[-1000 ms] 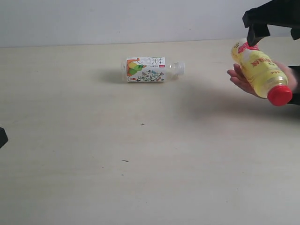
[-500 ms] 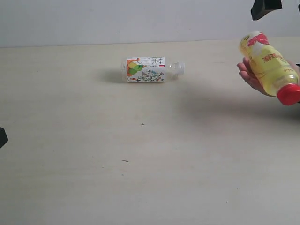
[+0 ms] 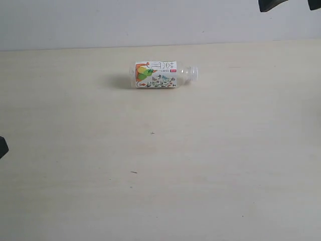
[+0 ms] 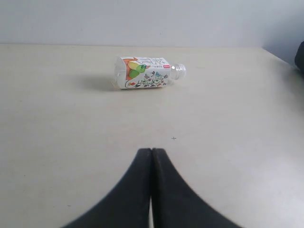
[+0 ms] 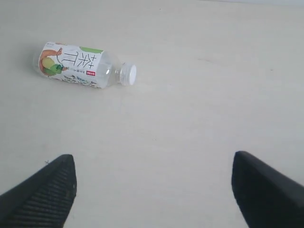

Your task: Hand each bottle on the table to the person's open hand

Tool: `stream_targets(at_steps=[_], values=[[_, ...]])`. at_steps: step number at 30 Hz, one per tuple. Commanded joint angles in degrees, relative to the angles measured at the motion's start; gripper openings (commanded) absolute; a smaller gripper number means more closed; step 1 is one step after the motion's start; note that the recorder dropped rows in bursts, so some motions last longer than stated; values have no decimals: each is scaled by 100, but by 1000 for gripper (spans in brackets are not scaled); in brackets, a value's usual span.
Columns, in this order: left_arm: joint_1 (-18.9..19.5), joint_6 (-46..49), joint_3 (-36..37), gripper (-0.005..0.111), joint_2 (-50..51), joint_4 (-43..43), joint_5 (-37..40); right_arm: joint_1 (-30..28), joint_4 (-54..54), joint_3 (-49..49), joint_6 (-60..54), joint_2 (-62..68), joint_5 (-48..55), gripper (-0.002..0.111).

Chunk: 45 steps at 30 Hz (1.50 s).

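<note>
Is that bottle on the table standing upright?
No, the bottle lies flat on its side on the table, with its cap pointing sideways.

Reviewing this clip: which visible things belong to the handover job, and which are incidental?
Job: fruit-label bottle lying on the table; right gripper, jaws apart; left gripper, jaws together.
Incidental: dark specks; wall behind.

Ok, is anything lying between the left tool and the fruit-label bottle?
Only bare table and a tiny dark speck lie between the left tool and the fruit-label bottle, as the left wrist view shows.
</note>
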Motion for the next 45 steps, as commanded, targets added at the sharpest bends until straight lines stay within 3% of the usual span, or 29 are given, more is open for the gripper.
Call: stream_targets(at_steps=[1,8,15,31,38,45], values=[[2,-9,26,0,-32,-43,-40,-28,29,21,-146,-53,6,84],[2,-9,26,0,-32,-43,-40,-28,29,21,-254,-53,-44,84],[2,-9,26,0,-32,-43,-40,-28,641,-132,-1448,136,-843,84],[2,-9,26,0,-32,-43,-40,-17,1191,-4064,-3186,3377,1388,84],[2,-9,26,0,-32,-43,-40,9,1572,-5015,-3418,3992,1436,84],[2,-9,26,0,-32,-43,-40,78,1572,-5356,-3418,4090,1448,84]])
